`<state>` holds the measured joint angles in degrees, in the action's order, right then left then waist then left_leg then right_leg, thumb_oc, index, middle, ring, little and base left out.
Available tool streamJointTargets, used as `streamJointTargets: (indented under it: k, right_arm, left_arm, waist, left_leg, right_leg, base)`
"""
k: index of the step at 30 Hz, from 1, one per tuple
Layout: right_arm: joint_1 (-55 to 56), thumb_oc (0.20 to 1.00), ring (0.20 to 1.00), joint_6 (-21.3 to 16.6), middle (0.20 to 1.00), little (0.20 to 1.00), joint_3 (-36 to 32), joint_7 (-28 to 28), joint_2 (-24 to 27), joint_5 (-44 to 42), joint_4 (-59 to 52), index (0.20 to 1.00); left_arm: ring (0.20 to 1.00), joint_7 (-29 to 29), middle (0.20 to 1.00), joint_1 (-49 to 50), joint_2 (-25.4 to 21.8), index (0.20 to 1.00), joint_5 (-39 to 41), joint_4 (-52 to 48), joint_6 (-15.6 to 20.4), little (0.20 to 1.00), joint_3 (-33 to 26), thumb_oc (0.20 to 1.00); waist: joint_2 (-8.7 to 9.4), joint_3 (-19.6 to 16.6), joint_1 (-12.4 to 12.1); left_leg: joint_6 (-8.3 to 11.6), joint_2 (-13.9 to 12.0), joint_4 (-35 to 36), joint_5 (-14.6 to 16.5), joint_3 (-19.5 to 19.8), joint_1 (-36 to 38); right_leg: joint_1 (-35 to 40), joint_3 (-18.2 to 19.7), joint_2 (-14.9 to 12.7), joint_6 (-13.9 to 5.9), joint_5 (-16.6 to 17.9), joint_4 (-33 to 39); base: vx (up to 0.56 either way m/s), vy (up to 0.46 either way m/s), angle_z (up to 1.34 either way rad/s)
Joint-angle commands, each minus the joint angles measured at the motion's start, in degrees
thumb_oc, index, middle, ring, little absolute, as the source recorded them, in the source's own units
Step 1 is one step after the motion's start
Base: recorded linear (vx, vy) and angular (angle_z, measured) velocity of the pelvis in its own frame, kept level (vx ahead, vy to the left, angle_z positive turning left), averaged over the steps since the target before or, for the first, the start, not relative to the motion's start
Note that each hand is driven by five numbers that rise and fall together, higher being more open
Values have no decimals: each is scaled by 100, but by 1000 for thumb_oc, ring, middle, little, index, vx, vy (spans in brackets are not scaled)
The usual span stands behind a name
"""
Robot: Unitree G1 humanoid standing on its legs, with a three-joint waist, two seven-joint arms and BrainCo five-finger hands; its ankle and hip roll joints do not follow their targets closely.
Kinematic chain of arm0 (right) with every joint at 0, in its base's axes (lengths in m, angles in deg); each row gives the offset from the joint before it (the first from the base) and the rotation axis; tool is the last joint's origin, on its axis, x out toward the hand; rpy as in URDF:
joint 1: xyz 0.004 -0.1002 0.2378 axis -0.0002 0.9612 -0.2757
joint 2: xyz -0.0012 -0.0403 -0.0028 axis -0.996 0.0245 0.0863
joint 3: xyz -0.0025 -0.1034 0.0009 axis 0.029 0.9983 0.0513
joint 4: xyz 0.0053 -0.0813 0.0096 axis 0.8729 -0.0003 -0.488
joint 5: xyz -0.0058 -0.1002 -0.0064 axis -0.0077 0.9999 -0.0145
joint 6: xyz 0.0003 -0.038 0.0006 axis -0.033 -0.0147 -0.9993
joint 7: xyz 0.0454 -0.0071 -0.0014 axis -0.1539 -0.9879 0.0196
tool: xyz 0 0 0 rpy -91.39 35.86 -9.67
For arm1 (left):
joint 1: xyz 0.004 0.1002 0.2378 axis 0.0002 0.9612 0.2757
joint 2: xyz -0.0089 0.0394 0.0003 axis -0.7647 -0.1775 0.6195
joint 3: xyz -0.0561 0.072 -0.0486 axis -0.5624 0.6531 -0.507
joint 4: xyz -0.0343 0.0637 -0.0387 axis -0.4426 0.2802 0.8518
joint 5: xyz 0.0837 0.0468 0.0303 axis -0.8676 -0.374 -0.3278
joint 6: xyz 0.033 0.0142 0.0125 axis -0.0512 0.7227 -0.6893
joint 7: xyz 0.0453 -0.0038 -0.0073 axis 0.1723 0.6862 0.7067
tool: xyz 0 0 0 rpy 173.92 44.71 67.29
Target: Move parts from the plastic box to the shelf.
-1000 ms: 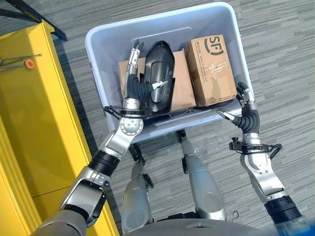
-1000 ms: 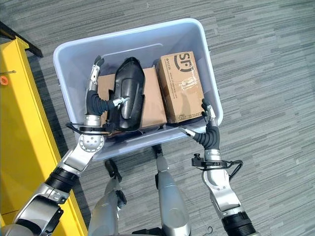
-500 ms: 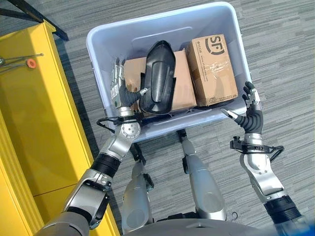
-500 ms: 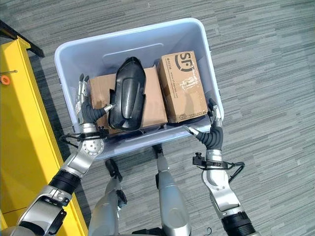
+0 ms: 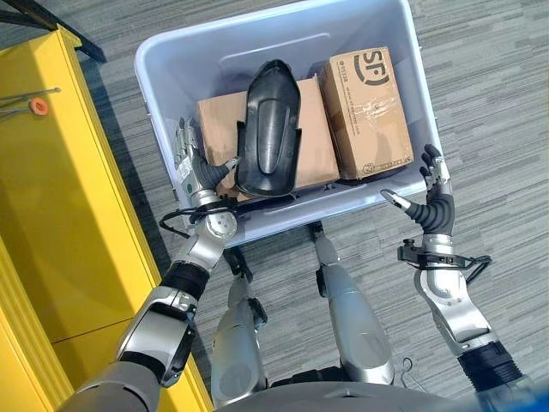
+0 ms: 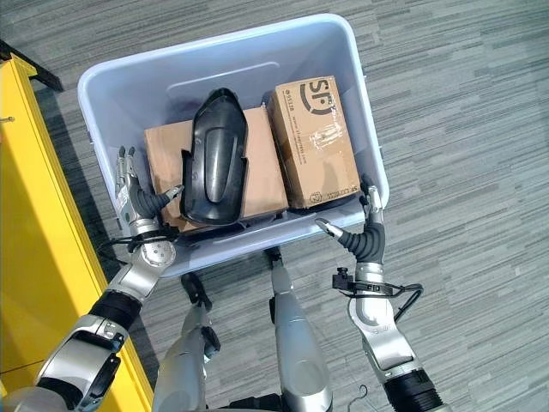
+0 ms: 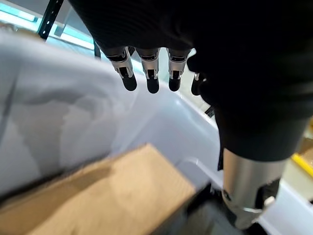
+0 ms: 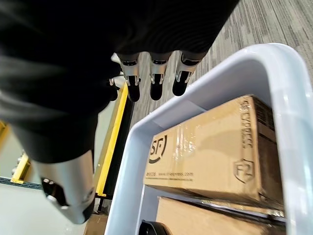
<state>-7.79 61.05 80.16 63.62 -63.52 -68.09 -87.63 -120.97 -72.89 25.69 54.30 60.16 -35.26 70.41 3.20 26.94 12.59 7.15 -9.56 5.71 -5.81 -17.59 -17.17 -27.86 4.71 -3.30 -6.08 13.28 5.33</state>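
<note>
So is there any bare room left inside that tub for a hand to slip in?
Yes: the plastic box shows bare floor along its far wall, beyond the black part and both cardboard boxes. The near half is crowded. The left hand sits at the near left corner, the right hand outside.

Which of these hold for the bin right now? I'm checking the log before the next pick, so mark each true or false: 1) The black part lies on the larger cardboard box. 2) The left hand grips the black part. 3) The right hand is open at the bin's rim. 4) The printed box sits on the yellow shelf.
1) True: the black plastic part rests on the flat cardboard box inside the plastic box.
2) False: the left hand is open beside the part, fingers straight, holding nothing.
3) True: the right hand is open by the near right corner of the rim.
4) False: the printed cardboard box lies in the plastic box; the yellow shelf stands to the left.
</note>
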Motion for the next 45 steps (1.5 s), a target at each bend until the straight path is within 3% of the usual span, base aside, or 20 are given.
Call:
streamJointTargets:
  k: [1, 16, 34, 45]
  right_arm:
    - [-525, 1000, 1000, -245, 1000, 1000, -331, 139, 12, 36, -205, 1000]
    - [-447, 1000, 1000, -305, 1000, 1000, -337, 237, 39, 28, -258, 1000]
    - [-592, 1000, 1000, -324, 1000, 1000, -101, 367, 84, 16, -198, 1000]
    - [-628, 1000, 1000, -364, 1000, 1000, 80, 383, 146, -23, -241, 1000]
  left_arm:
    - [1000, -106, 1000, -514, -268, 1000, 47, 167, 142, 1000, 145, 1000]
    - [1000, -102, 1000, -400, -155, 1000, 37, -380, 289, 1000, 230, 1000]
    - [1000, -297, 1000, -856, -80, 1000, 536, 817, 207, 1000, 347, 1000]
    - [1000, -96, 1000, -1365, 10, 1000, 784, 1794, 143, 1000, 593, 1000]
  waist:
    - [39, 216, 105]
    - [3, 249, 102]
    - [91, 285, 172]
    - [158, 285, 316]
  left_leg:
    - [11, -19, -71, 249, 17, 503]
    - [11, -18, -71, 258, 26, 466]
    - [6, 8, -71, 251, -14, 330]
    - [10, 19, -71, 239, -86, 85]
  right_leg:
    - [435, -180, -493, -480, -511, -249]
    - [404, -186, -471, -470, -517, -252]
    - [211, -153, -421, -462, -503, -290]
    - [-126, -40, -373, -442, -488, -364]
  base:
    - [-1, -4, -11]
    - [1, -2, -3]
    - [0, 0, 0]
    - [8, -3, -3]
